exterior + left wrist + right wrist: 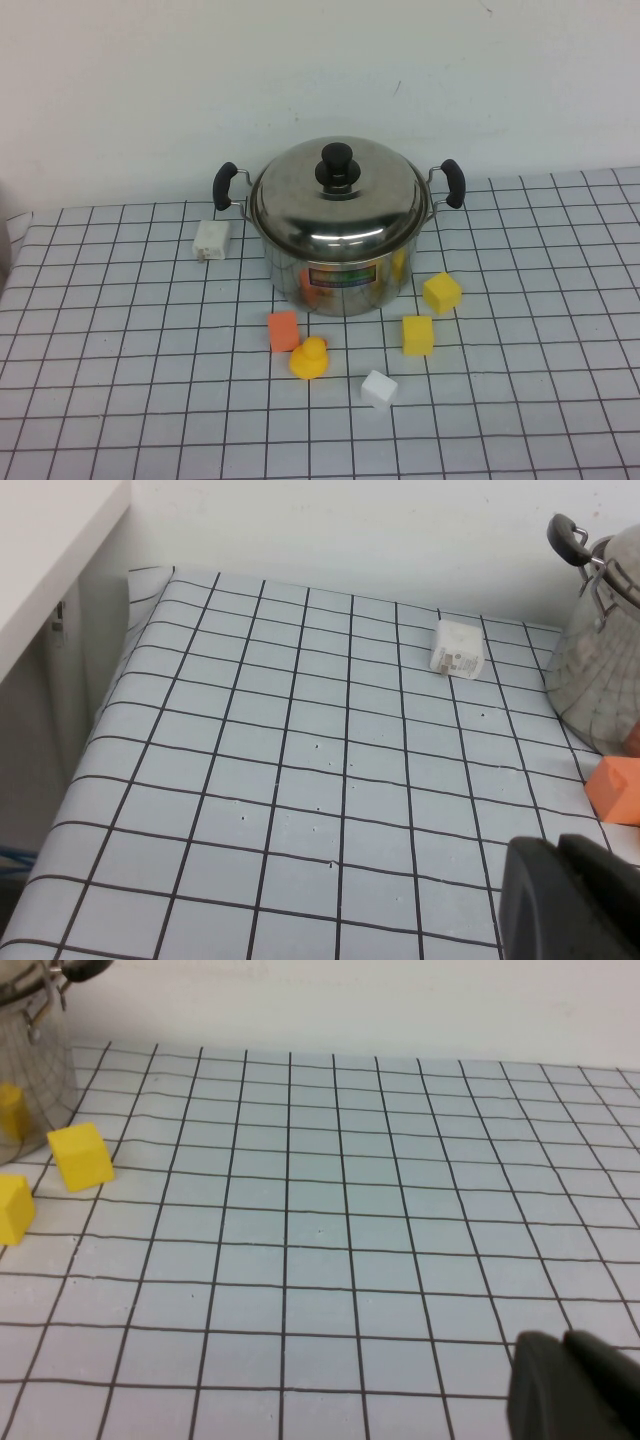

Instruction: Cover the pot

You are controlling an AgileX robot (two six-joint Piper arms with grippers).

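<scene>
One gridded tablecloth point(120, 400) covers the table, and the pot point(340, 275) stands on it toward the back, near the white wall point(300, 70), upright, with its colourful label facing the camera's side. Its two black handles point(224, 185) stick out to the left and right, so its long axis runs across the table. A domed steel lid point(335, 205) with a black knob point(336, 165) sits squarely on the pot.

Neither arm shows in the high view. Only a dark corner of the left gripper point(570, 900) shows in its wrist view, low over the cloth, with the pot off beyond it and well apart. The right gripper point(575, 1390) is likewise only a dark edge, the pot far off across the cloth. Both grippers are closed, with nothing in them.

Smaller things lie near the pot: a white charger plug point(211, 240) beside its left handle, two yellow cubes point(441, 292), an orange block point(283, 330), a yellow rubber duck point(309, 358) and a white cube point(379, 389) in front.
</scene>
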